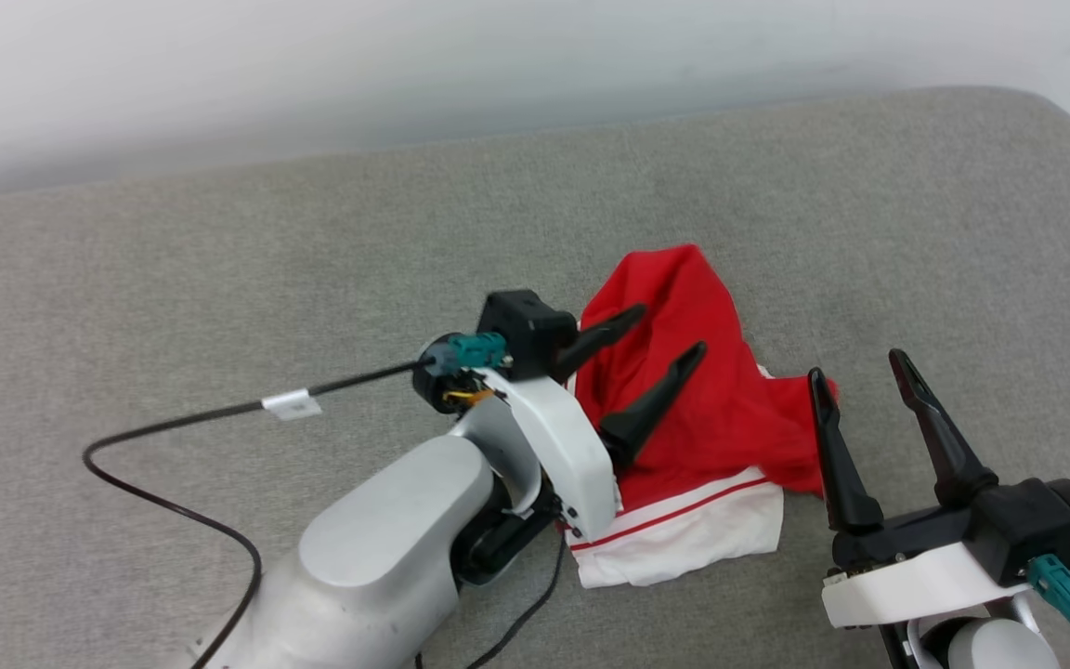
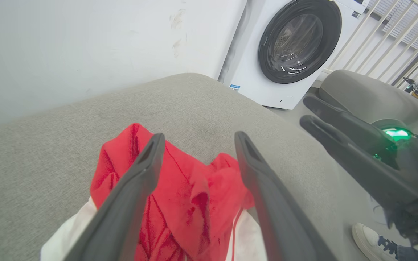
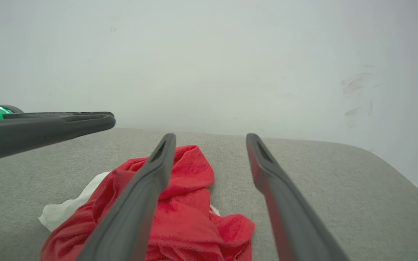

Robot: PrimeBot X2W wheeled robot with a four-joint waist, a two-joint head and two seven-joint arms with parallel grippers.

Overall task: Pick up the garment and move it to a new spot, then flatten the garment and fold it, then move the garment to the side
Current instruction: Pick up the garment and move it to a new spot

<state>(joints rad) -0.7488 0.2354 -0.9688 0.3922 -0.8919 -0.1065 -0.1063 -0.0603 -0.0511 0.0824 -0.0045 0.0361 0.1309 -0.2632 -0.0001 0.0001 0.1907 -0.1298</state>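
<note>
The garment (image 1: pixel 698 409) lies crumpled on the grey padded surface (image 1: pixel 219 260), a red heap with a white, red-striped sleeve at its near edge. My left gripper (image 1: pixel 672 330) hovers over the heap, fingers spread wide and nothing between them. In the left wrist view the garment (image 2: pixel 191 195) shows below my left gripper (image 2: pixel 199 139), loose. My right gripper (image 1: pixel 858 367) stands open at the garment's right edge. The right wrist view has the garment (image 3: pixel 191 203) under and left of my right gripper (image 3: pixel 210 139).
A black cable (image 1: pixel 173 483) loops over the surface at the left. A white wall (image 1: pixel 405 65) runs behind. The left wrist view shows a washing machine (image 2: pixel 292 47) past the surface's end, a white railing (image 2: pixel 394 32) and a person's shoe (image 2: pixel 372 239) on the floor.
</note>
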